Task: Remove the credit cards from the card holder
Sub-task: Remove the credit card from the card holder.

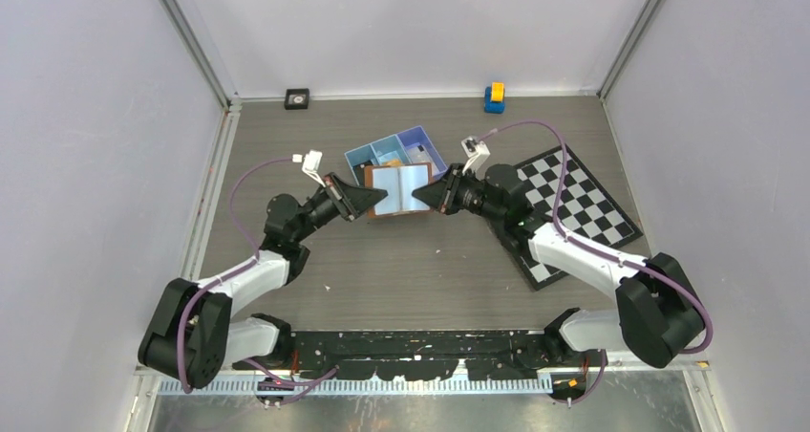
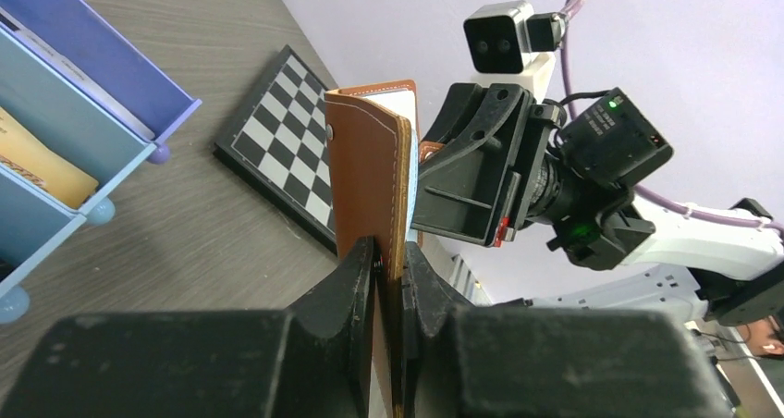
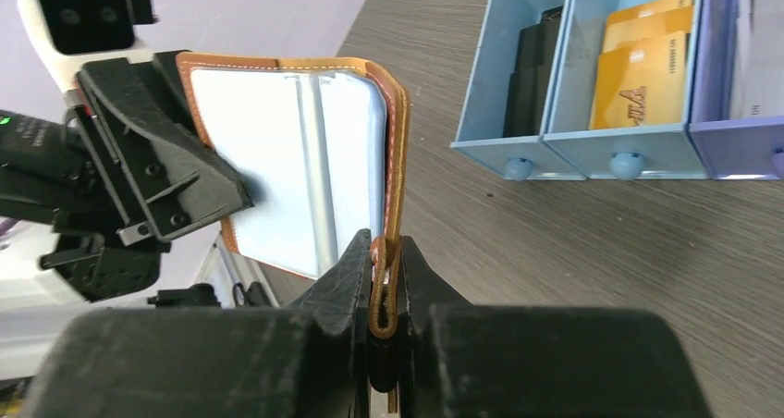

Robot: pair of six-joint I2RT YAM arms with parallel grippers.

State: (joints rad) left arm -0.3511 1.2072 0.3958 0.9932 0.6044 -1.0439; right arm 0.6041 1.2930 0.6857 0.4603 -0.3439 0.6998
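The brown card holder [image 1: 398, 191] hangs open above the table, held between both grippers, pale blue inside facing up. My left gripper [image 1: 382, 199] is shut on its left edge, seen in the left wrist view [image 2: 390, 256] pinching the brown cover [image 2: 370, 168]. My right gripper [image 1: 418, 200] is shut on its right edge, clamping the cover's rim and strap loop in the right wrist view [image 3: 385, 252]. The pale inside [image 3: 296, 159] shows pale sheets; I cannot tell card from lining. Orange credit cards [image 3: 643, 67] stand in the blue tray's middle compartment, also in the left wrist view [image 2: 37, 164].
The blue three-compartment tray [image 1: 368, 151] sits just behind the holder; its front wall [image 3: 499, 145] is close, and a black item [image 3: 532, 67] fills one compartment. The chequered board [image 1: 573, 203] lies under the right arm. A black square [image 1: 297, 98] and a yellow-blue block [image 1: 494, 96] sit by the back wall.
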